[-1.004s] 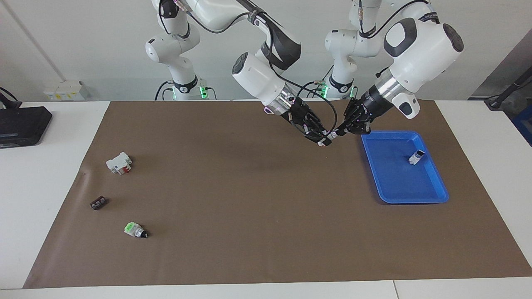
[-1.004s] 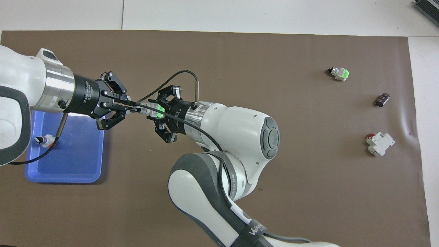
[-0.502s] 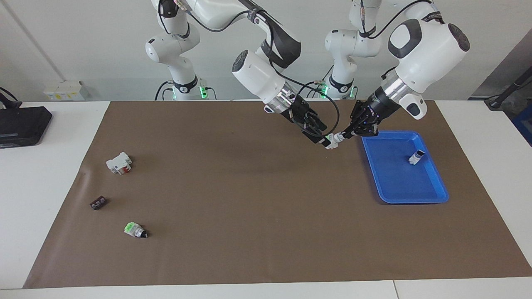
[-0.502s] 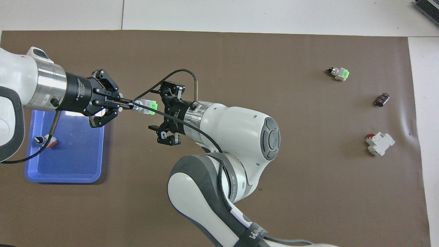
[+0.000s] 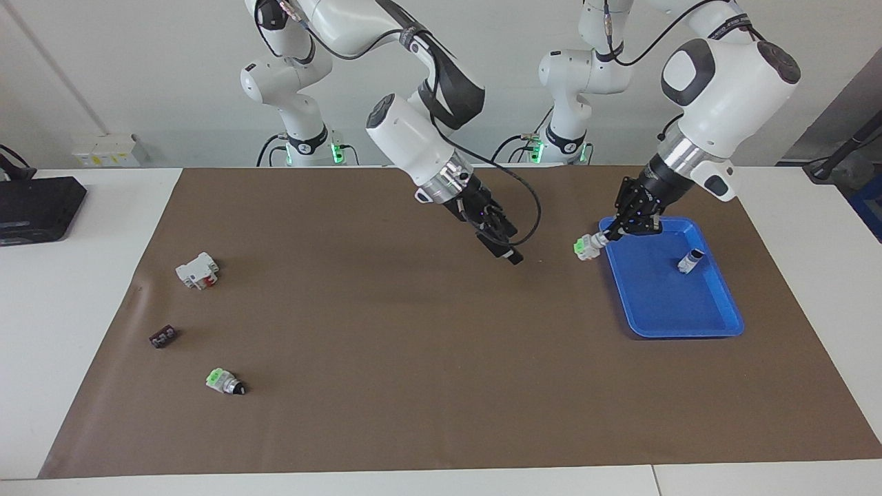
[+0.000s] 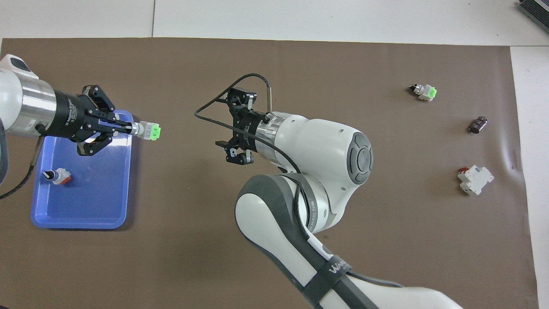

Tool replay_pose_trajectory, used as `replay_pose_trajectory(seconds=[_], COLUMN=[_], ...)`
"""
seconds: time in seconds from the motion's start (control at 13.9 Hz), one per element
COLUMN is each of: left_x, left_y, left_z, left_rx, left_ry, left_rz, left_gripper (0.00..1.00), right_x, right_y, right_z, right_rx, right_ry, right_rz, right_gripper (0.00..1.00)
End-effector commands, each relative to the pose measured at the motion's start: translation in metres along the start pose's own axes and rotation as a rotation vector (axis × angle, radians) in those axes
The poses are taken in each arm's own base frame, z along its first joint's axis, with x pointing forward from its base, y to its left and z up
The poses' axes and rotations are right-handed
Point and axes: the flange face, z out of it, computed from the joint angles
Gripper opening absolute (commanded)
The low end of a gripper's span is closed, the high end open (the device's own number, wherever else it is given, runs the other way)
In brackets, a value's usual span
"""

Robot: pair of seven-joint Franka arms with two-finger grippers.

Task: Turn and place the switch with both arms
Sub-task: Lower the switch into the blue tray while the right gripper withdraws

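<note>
Switch (image 5: 587, 246) in the air, pinched by its dark knob end between the closed jaws of my left gripper (image 5: 610, 233), over the edge of the blue tray (image 5: 716, 329) that sits toward the left arm's end of the table. Its bright green block (image 6: 155, 131) points away from the gripper and out past the tray's rim, over the brown mat (image 5: 386, 358). Most of the body juts clear of the fingertips, so the hold looks shallow to me; I judge a jolt could tip it.

My right gripper (image 5: 504, 249) hangs over the mat toward the middle of the table, well apart from the switch, with nothing in it. From the overhead view its jaws stand spread.

With only one arm holding, I read the hand-over as done and the placing as the step in hand. The tray already carries a small white part with a dark tip and an orange end (image 6: 57, 176), so I would aim for bare tray floor.

Toward the right arm's end of the table lie a stubbier green-ended switch (image 5: 224, 381), a small dark component (image 5: 162, 337) and a white block with a red part (image 5: 197, 270), all untouched.
</note>
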Motion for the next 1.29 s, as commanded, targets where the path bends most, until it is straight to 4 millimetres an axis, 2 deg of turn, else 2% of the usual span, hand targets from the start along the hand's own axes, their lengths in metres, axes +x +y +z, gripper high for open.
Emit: replay_pose_trajectory(seconds=[0.0,0.07,0.22,0.43,0.57,0.79,0.93,1.08,1.22], left_x=[0.071,0.099,0.137,0.168,0.185,0.186,0.181,0.182,0.185], left_y=[-0.029,-0.033,-0.043,-0.049,-0.050,-0.048,-0.046,-0.052,-0.058], left_z=[0.004,0.005,0.027,0.070,0.074,0.078,0.084,0.098,0.113], left_rx=[-0.027,-0.048,-0.010,-0.037,-0.049,-0.013,0.032,0.081,0.068], left_ry=[0.080,0.100,0.168,0.274,0.298,0.336,0.373,0.375,0.390], left_rz=[0.141,0.185,0.322,0.414,0.468,0.602,0.683,0.795,0.847], left_gripper=[0.00,0.00,0.00,0.00,0.00,0.00,0.00,0.00,0.00], right_x=[0.033,0.044,0.080,0.129,0.161,0.196,0.213,0.221,0.222], right_y=[-0.012,-0.016,-0.027,-0.043,-0.058,-0.077,-0.081,-0.074,-0.069], right_z=[-0.023,-0.029,-0.045,-0.079,-0.111,-0.179,-0.241,-0.288,-0.322], right_rx=[-0.004,-0.050,-0.189,-0.360,-0.451,-0.577,-0.662,-0.723,-0.750], right_ry=[0.077,0.124,0.235,0.377,0.445,0.478,0.440,0.408,0.397], right_rz=[-0.118,-0.230,-0.470,-0.745,-0.918,-1.131,-1.238,-1.214,-1.163], right_gripper=[1.00,1.00,1.00,1.00,1.00,1.00,1.00,1.00,1.00])
